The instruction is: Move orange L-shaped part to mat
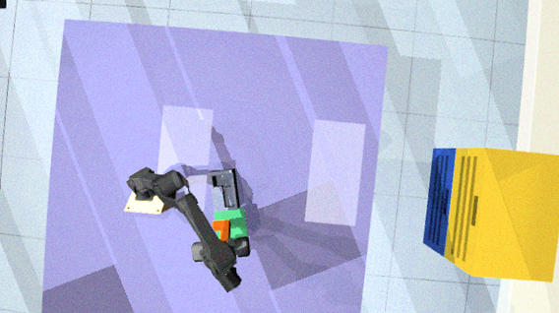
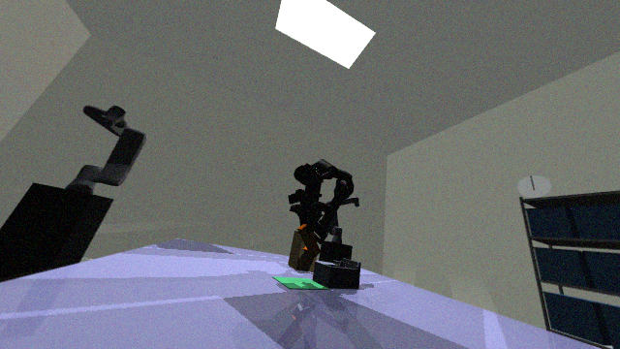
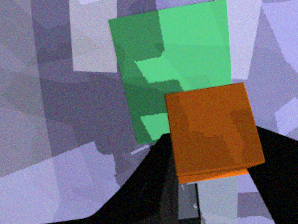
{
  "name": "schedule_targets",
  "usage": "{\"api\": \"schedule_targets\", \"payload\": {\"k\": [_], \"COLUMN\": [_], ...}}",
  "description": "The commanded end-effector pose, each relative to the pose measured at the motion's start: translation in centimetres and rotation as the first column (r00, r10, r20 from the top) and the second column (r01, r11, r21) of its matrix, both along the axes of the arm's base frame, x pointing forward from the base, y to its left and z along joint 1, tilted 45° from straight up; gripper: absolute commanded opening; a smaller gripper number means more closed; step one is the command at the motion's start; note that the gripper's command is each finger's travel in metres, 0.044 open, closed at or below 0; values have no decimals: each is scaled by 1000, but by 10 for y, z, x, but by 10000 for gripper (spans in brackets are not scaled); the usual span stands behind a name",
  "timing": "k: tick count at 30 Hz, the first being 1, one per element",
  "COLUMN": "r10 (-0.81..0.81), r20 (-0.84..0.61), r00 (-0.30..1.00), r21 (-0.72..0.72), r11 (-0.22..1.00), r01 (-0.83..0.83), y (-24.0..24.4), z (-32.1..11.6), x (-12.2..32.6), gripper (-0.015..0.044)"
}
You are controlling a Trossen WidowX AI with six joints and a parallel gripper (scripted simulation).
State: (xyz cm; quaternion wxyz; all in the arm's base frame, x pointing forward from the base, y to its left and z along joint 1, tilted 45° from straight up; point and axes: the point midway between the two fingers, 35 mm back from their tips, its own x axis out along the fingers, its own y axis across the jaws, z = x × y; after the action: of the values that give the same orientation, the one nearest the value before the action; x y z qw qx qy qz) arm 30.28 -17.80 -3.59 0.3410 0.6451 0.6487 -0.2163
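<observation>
The orange part (image 1: 220, 229) (image 3: 212, 112) is out of the tray, raised above the green mat (image 1: 237, 223) (image 2: 295, 282) (image 3: 195, 45), near the mat's edge as seen from above. The wrist view shows its broad face; its tilt is hard to tell. My gripper (image 3: 204, 136) is shut on the part, with a dark finger on each side of it. In the top view the arm hides the fingertips and some of the part. The grey tray (image 1: 217, 198) (image 2: 334, 275) stands beside the mat, its dark L-shaped pocket empty.
A tan block (image 2: 294, 249) stands behind the mat in the exterior view. The arm's pale base plate (image 1: 145, 205) is left of the tray in the top view. A yellow and blue cabinet (image 1: 520, 209) stands far right, off the purple surface.
</observation>
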Motion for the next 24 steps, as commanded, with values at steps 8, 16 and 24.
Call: {"api": "schedule_targets", "payload": {"k": [8, 16, 24], "r10": [9, 9, 9], "r20": [3, 3, 3], "r00": [1000, 1000, 1000], "r21": [-5, -4, -4], "r11": [1000, 1000, 1000], "r01": [-9, -9, -9], "y": [2, 10, 19], "z": [-9, -18, -28], "x": [2, 2, 3], "gripper": [0, 0, 0]}}
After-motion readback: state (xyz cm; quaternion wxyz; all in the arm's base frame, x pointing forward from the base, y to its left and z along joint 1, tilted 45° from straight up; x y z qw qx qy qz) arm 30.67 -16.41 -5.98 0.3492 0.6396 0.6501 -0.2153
